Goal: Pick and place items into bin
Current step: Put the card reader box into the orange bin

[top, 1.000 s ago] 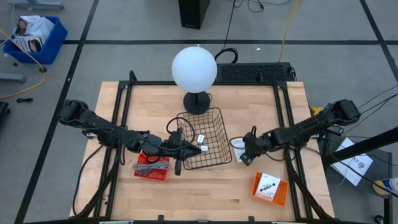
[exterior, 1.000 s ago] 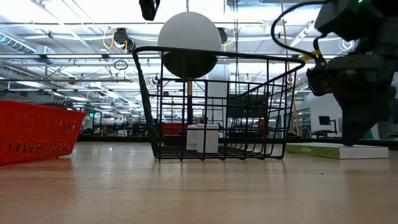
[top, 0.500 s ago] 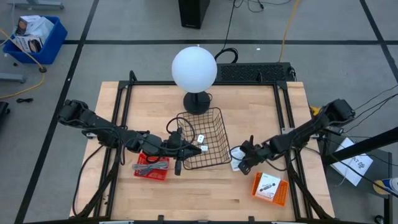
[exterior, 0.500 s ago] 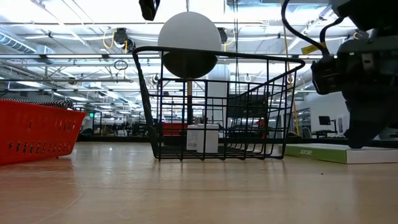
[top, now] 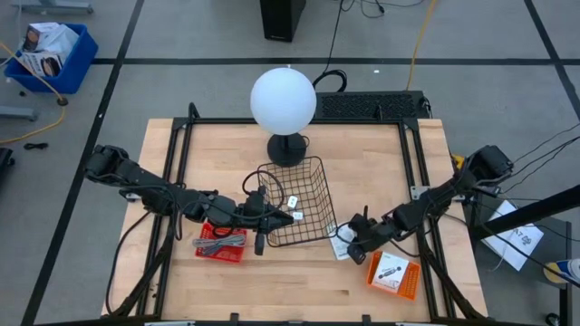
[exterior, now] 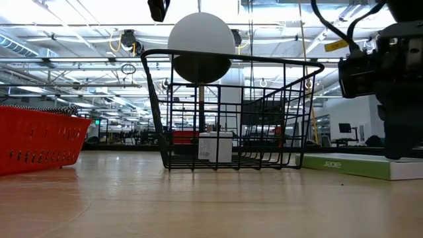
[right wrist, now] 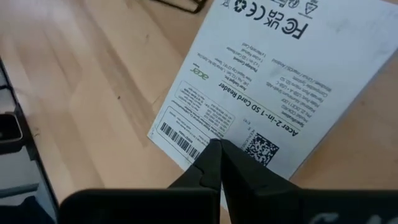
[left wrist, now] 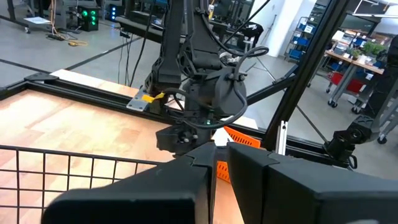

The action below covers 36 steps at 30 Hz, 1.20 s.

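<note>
A flat white packet with black print (top: 342, 239) (right wrist: 273, 81) lies on the table, off the near right corner of the black wire basket (top: 295, 214) (exterior: 231, 112). My right gripper (top: 352, 246) (right wrist: 218, 148) is shut, with its tips on this packet. Two tiny white blocks (top: 293, 201) (exterior: 216, 147) sit on the basket's floor. A second white packet (top: 390, 268) lies in an orange tray. My left gripper (top: 270, 217) (left wrist: 219, 163) hovers slightly open over the basket's left rim, holding nothing. I cannot make out the teal piece. My right gripper presses its shut fingertips (right wrist: 211, 155) down on the packet's printed top face, beside the square code (right wrist: 260, 147) and close to one short edge. The fingers come slanting down from the table's right. The packet lies flat on the table.
A lamp with a white globe (top: 284, 100) stands just beyond the basket's far rim. A red tray (top: 222, 241) (exterior: 39, 142) with grey pieces sits left of the basket, under my left arm. The orange tray (top: 395, 273) lies close by my right gripper. Bare wood runs along the near edge.
My right gripper has moved toward the table's near edge and a little left, staying shut. The white packet has slid along the table with it, away from the basket's right side toward the near edge, and stays flat.
</note>
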Each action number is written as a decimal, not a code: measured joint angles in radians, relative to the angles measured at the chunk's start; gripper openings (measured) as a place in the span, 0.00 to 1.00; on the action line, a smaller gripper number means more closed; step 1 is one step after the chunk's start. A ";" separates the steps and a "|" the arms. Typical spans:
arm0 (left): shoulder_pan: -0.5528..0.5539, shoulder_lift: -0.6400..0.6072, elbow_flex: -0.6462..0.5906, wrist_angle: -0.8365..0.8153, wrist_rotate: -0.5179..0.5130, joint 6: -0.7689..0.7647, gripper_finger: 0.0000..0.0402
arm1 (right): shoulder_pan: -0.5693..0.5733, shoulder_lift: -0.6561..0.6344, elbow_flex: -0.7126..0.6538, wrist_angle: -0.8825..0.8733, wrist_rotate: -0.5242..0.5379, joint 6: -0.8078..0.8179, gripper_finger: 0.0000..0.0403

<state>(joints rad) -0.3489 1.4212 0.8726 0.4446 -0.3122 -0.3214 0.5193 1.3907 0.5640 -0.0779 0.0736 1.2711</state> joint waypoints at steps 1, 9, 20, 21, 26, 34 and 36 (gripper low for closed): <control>0.000 0.000 0.000 0.000 0.000 0.000 0.12 | 0.007 0.000 0.001 0.004 0.000 0.000 0.00; 0.000 0.000 0.000 0.000 0.000 0.000 0.12 | 0.038 0.001 0.002 0.109 0.000 -0.004 0.00; 0.000 0.000 0.000 -0.003 -0.003 0.024 0.12 | 0.081 0.001 0.035 0.107 0.058 -0.121 0.00; 0.000 0.000 0.000 -0.004 -0.003 0.028 0.12 | 0.081 0.000 0.051 0.111 0.058 -0.169 0.00; 0.000 0.000 0.000 -0.007 -0.003 0.030 0.12 | 0.076 -0.010 0.103 0.110 0.058 -0.388 0.00; -0.001 0.000 0.000 -0.023 0.007 -0.002 0.12 | 0.062 -0.036 0.114 -0.009 0.058 -0.472 0.00; -0.005 0.000 0.000 -0.023 0.027 -0.009 0.12 | 0.061 -0.045 0.114 -0.043 0.058 -0.472 0.00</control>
<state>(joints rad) -0.3535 1.4212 0.8730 0.4221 -0.2852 -0.3303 0.5802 1.3457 0.6781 -0.1211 0.1321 0.7990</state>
